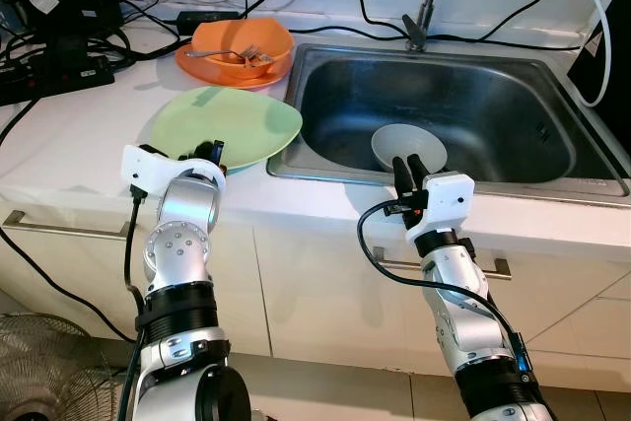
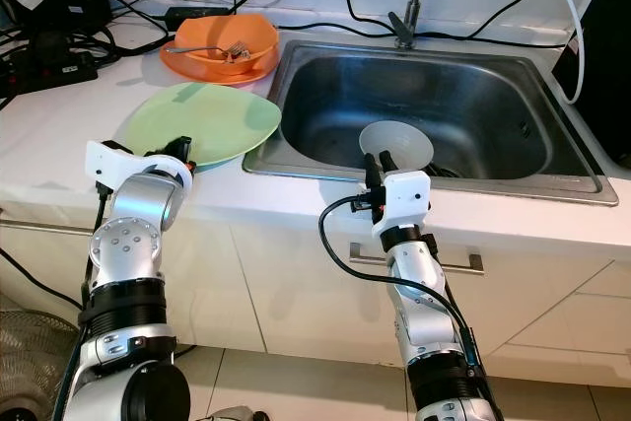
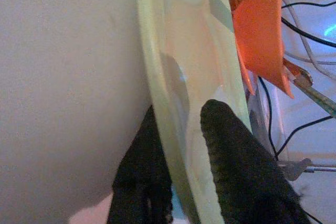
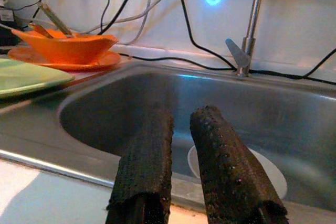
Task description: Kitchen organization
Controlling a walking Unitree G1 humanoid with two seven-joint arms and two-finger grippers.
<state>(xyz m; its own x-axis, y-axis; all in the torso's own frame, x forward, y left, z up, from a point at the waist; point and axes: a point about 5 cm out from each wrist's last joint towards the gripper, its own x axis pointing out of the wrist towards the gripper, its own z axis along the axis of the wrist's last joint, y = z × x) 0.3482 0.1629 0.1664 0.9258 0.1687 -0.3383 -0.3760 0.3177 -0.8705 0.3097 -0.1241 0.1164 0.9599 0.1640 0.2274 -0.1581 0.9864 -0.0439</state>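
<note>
A pale green plate [image 1: 237,120] lies on the white counter, its right edge overhanging the steel sink [image 1: 493,96]. My left gripper [image 1: 210,153] is at the plate's near rim; in the left wrist view one finger [image 3: 231,150] lies over the green plate [image 3: 184,66] and the other under it, shut on the rim. A white bowl [image 1: 409,143] sits in the sink. My right gripper [image 1: 406,167] hovers over the sink's front edge, pointing at the bowl [image 4: 268,169]. A narrow gap shows between its fingers [image 4: 215,145], with nothing in it.
An orange bowl [image 1: 242,44] with utensils stands on an orange plate behind the green one. The faucet [image 1: 424,7] rises behind the sink. A power strip and cables [image 1: 59,51] crowd the back left of the counter. A fan [image 1: 39,372] stands on the floor at the left.
</note>
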